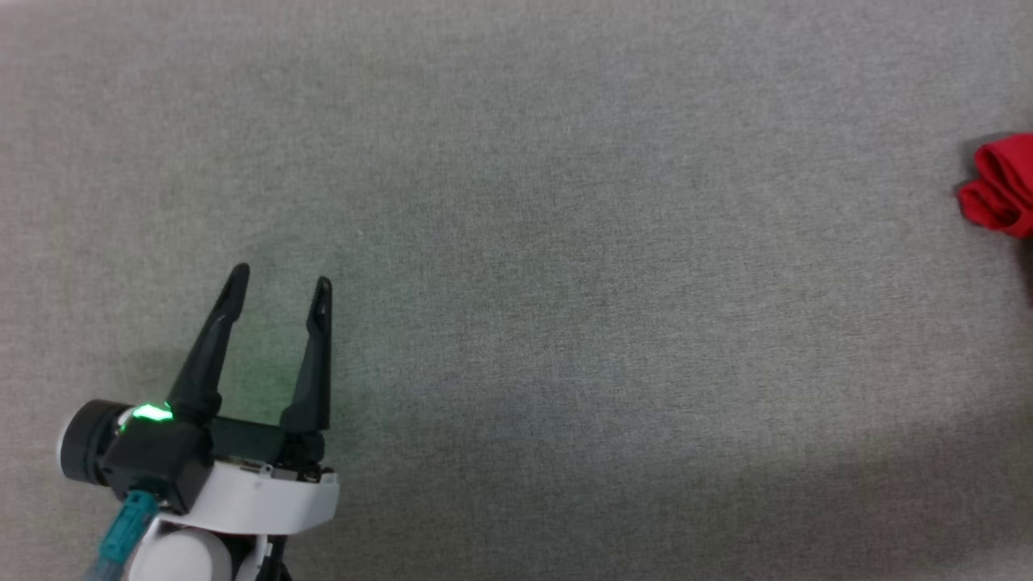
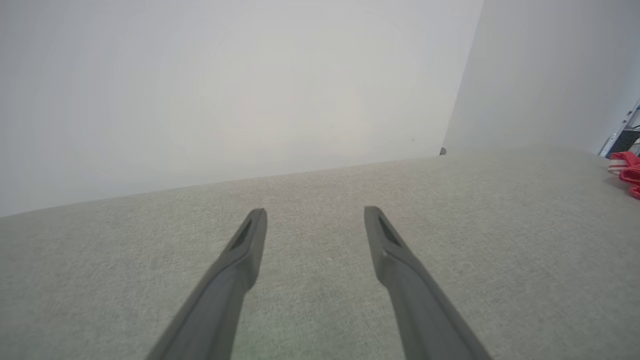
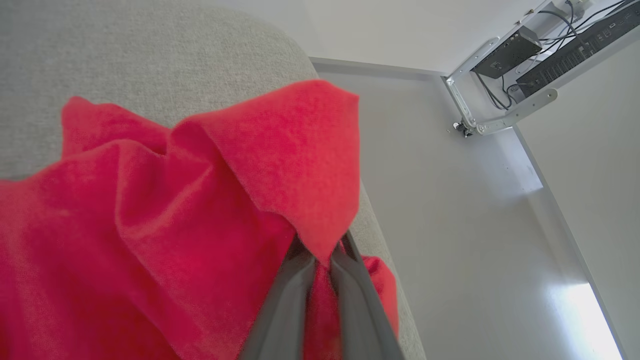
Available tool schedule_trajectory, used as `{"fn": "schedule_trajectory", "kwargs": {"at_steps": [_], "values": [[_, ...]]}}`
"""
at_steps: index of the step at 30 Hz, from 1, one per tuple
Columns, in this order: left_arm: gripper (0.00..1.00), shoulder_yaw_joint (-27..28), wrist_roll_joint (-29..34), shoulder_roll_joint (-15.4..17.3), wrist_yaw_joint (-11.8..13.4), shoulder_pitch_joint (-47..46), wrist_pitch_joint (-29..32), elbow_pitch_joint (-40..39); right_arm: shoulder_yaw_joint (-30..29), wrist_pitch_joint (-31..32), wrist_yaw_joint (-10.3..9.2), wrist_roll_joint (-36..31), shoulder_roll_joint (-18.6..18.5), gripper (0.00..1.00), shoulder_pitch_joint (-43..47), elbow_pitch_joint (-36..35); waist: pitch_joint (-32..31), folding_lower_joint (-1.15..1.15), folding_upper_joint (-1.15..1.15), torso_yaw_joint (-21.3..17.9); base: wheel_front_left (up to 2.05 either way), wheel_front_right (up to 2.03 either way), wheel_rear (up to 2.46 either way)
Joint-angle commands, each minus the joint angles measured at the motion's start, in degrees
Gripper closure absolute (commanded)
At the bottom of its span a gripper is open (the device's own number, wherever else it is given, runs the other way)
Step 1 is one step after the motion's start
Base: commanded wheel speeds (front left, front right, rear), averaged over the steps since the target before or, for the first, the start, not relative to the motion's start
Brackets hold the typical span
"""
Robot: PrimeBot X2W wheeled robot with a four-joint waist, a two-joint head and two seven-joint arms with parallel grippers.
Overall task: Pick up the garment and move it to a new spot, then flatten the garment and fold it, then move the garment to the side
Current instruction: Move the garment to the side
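You're on the pick-up: your right gripper [image 3: 325, 256] is pinched nearly shut on a fold of the garment [image 1: 1001, 190], bunched at three o'clock on the grey surface [image 1: 565, 242]. Your left gripper [image 1: 281, 277], at seven o'clock, gapes empty. Next, open your right gripper and let go of the garment.
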Motion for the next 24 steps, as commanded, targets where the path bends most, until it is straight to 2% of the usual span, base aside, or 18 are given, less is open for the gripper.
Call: {"fn": "schedule_trajectory", "kwargs": {"at_steps": [1,13,15,16,18,24], "values": [[0.00,0.2,0.4,0.3,0.2,-0.4,0.1,-0.4,-0.3,-1.0,-0.10,-0.6,0.4,1.00,-1.3,1.1,0.9,0.00,0.00,0.3,0.00,0.00,0.00],[0.00,0.6,-0.2,1.6,0.8,0.3,1.3,-2.7,-3.2,-6.8,-0.10,-7.7,2.7,0.99,-5.8,11.4,2.2,0.00,0.00,-0.2,0.00,0.00,0.00],[0.00,0.7,-0.4,1.6,0.9,0.4,1.4,-2.8,-3.8,-7.5,-0.10,-7.9,2.9,0.61,-6.5,12.6,2.1,0.00,0.00,-0.3,0.00,0.00,0.00],[0.00,0.7,-0.4,1.7,0.9,0.4,1.4,-2.7,-4.1,-8.0,-0.10,-8.0,3.0,0.52,-6.8,13.3,2.0,0.00,0.00,-0.3,0.00,0.00,0.00],[0.00,0.6,-0.7,1.5,1.1,0.6,1.4,-2.5,-4.2,-8.6,-0.10,-8.4,2.9,0.00,-7.2,14.3,1.4,0.00,0.00,-0.4,0.00,0.00,0.00],[0.00,-0.1,-1.4,0.7,1.3,1.4,0.9,-0.9,-2.0,-10.3,-0.10,-9.1,3.1,0.00,-8.1,16.0,-1.8,0.00,0.00,-0.8,0.00,0.00,0.00]]}}
